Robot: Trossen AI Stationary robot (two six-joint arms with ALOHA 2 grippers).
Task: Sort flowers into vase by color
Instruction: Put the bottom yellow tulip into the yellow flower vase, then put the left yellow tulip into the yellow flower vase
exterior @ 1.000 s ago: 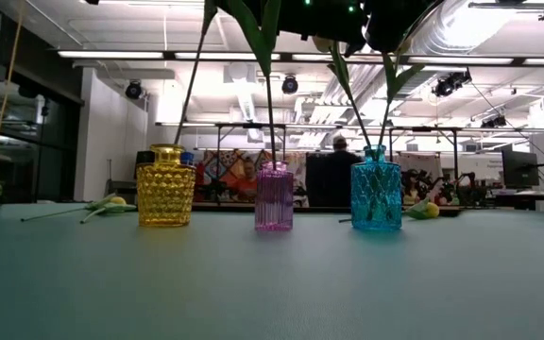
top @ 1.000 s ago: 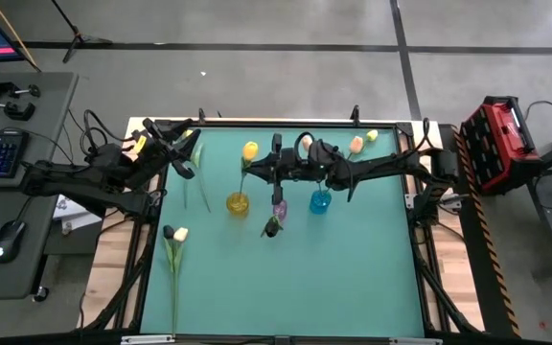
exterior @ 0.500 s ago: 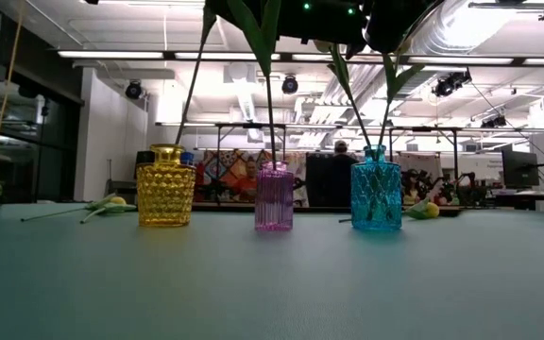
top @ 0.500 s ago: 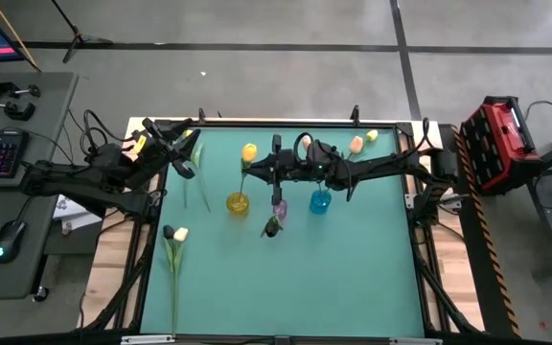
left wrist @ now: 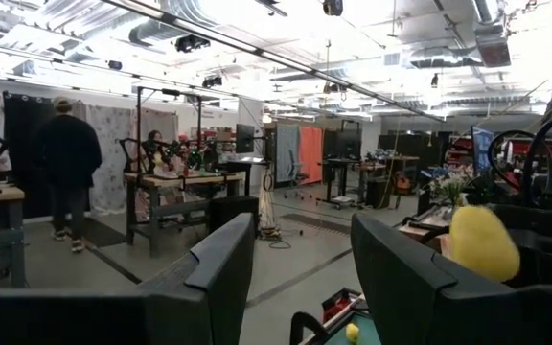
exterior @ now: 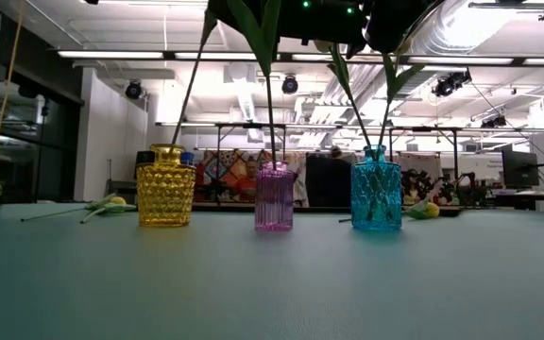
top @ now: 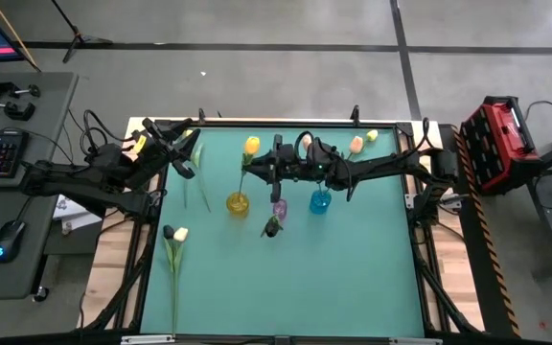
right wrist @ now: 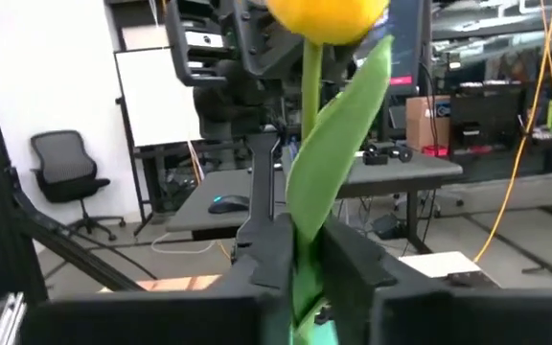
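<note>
Releasing yellow tulip (right wrist: 326, 14) stem, right gripper (right wrist: 303, 251)

Right arm: reaches from the table's right edge leftward across the far half.
Right gripper (top: 272, 169): fingers (right wrist: 274, 251) just opening around a tulip stem (right wrist: 310, 96).
Left arm: folded at the far-left corner.
Left gripper (top: 182, 153): fingers (left wrist: 220, 273) spread, holding nothing.
</note>
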